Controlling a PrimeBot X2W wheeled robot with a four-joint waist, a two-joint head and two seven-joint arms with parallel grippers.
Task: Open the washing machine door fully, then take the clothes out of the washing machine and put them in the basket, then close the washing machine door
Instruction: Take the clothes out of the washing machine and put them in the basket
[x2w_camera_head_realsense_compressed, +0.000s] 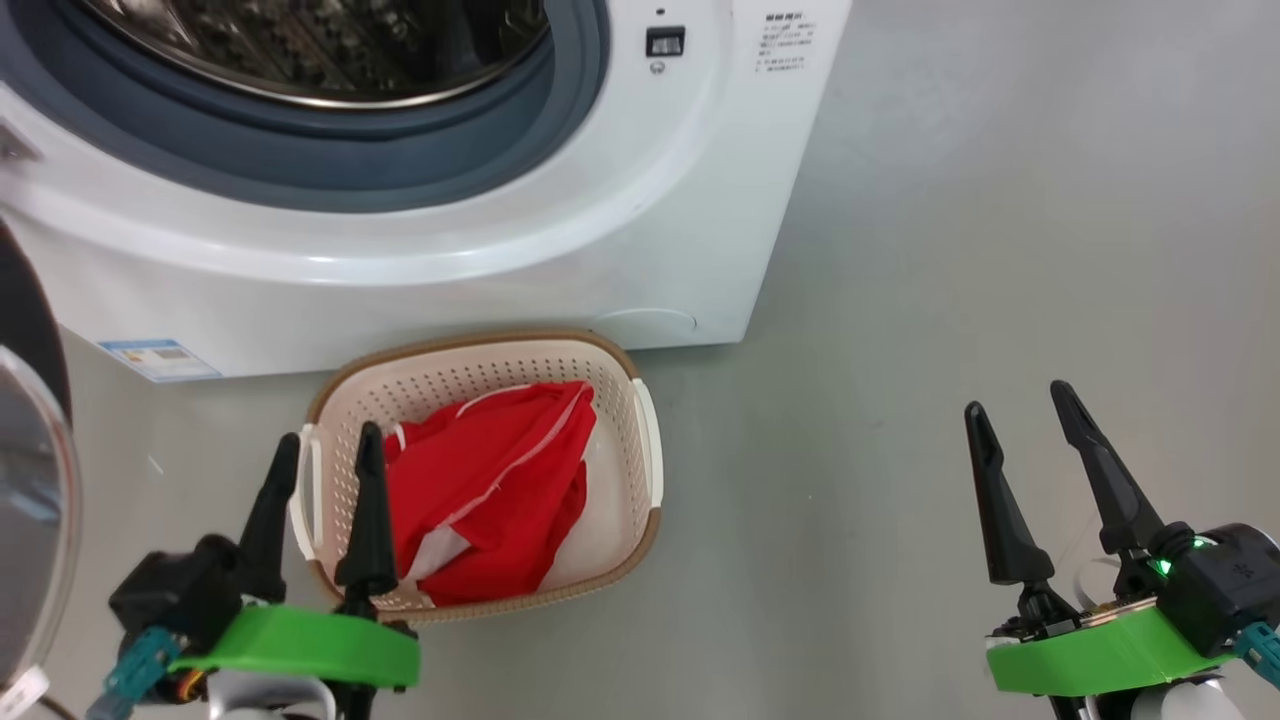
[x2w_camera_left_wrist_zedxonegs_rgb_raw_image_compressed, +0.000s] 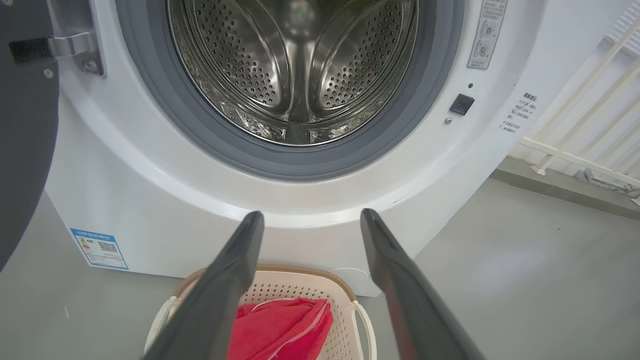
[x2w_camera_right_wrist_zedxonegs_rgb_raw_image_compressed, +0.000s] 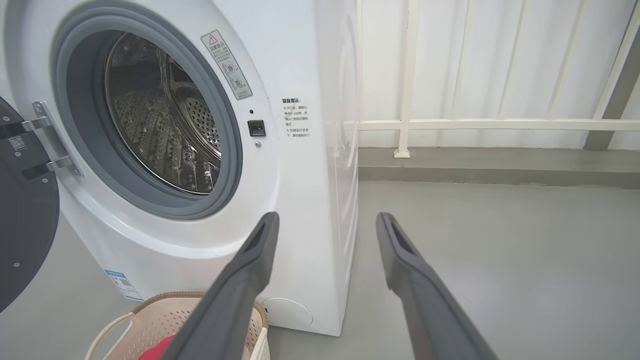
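The white washing machine (x2w_camera_head_realsense_compressed: 560, 240) stands open, its steel drum (x2w_camera_left_wrist_zedxonegs_rgb_raw_image_compressed: 295, 65) showing no fabric inside. Its black-rimmed door (x2w_camera_head_realsense_compressed: 25, 480) hangs swung out at the far left, also seen as a door (x2w_camera_right_wrist_zedxonegs_rgb_raw_image_compressed: 22, 210) on its hinge. On the floor before the machine sits the cream basket (x2w_camera_head_realsense_compressed: 640, 450) holding the red clothes (x2w_camera_head_realsense_compressed: 490, 490). My left gripper (x2w_camera_head_realsense_compressed: 325, 445) hovers open over the basket's left end, nothing between its fingers. My right gripper (x2w_camera_head_realsense_compressed: 1020, 400) stands open over bare floor, well right of the basket.
Grey floor (x2w_camera_head_realsense_compressed: 950, 300) stretches to the right of the machine. A white railing (x2w_camera_right_wrist_zedxonegs_rgb_raw_image_compressed: 475, 125) and low kerb run behind it. A blue label (x2w_camera_head_realsense_compressed: 160, 358) marks the machine's lower left front.
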